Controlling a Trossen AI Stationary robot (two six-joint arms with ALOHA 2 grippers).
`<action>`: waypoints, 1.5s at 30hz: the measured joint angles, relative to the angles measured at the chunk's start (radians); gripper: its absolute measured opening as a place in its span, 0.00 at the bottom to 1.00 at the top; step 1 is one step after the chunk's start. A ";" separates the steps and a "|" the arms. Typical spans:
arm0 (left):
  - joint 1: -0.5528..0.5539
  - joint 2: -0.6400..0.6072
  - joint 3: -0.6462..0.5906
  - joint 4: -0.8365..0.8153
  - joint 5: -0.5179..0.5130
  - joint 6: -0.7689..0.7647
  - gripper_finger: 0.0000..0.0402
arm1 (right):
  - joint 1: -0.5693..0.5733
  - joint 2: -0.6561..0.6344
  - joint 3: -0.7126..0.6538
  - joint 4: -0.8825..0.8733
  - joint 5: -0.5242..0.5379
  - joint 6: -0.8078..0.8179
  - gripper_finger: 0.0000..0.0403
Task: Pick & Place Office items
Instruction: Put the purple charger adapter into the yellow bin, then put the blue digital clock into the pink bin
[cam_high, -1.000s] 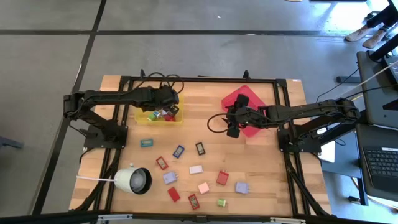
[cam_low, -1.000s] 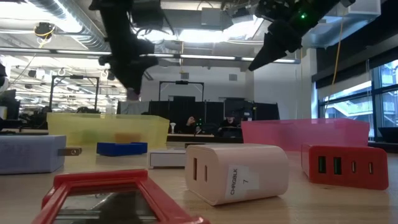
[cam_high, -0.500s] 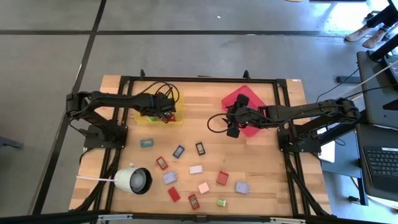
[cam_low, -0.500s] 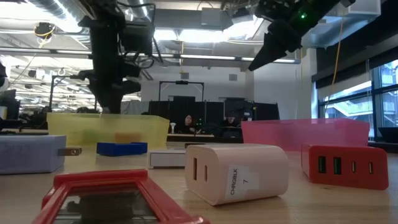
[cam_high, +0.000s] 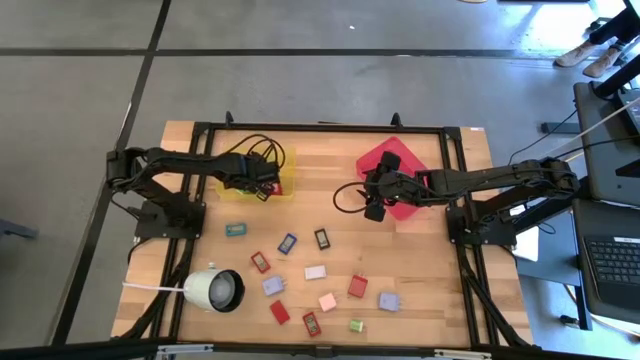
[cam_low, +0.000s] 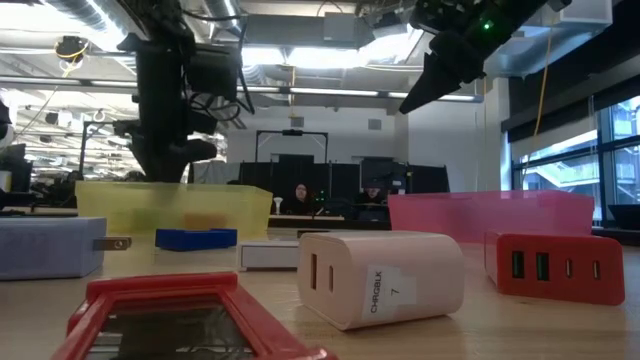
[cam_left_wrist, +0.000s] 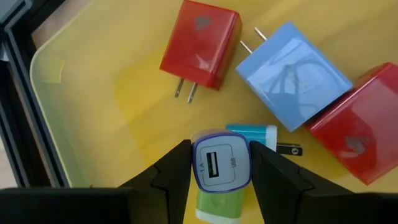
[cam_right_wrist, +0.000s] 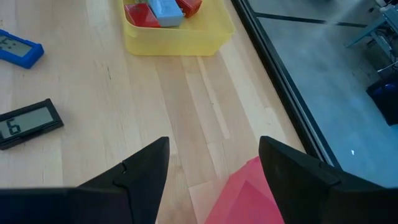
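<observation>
Since the picture a second before, the left gripper (cam_high: 262, 185) had moved from the right end of the yellow tray (cam_high: 287, 160) toward its middle and dropped lower into it; the right arm had not shifted. The left jaws were closed on a lilac charger (cam_left_wrist: 222, 163), its socket face toward the wrist camera, held just above the tray floor. In the tray lay a red charger (cam_left_wrist: 200, 45) with its prongs out, a pale blue charger (cam_left_wrist: 292, 76) beside it, another red block (cam_left_wrist: 360, 144), a teal piece (cam_left_wrist: 258, 133) and a green one (cam_left_wrist: 217, 204) under the held charger. The right gripper (cam_high: 374, 201) hung with its fingers apart and nothing between them at the near edge of the red tray (cam_high: 385, 160). The other chargers and small display blocks lay scattered on the table (cam_high: 420, 280) nearer the front, beside a white round lamp (cam_high: 213, 290).
</observation>
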 joint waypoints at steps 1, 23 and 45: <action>0.000 0.000 -0.002 0.002 -0.002 0.000 0.36 | 0.000 0.000 0.000 0.000 0.000 0.000 0.62; 0.000 -0.001 0.019 0.058 -0.002 0.131 0.50 | 0.000 0.000 0.000 0.000 -0.011 0.000 0.62; -0.204 -0.001 0.126 0.477 0.294 0.398 0.49 | 0.000 0.000 0.000 -0.001 -0.007 0.026 0.62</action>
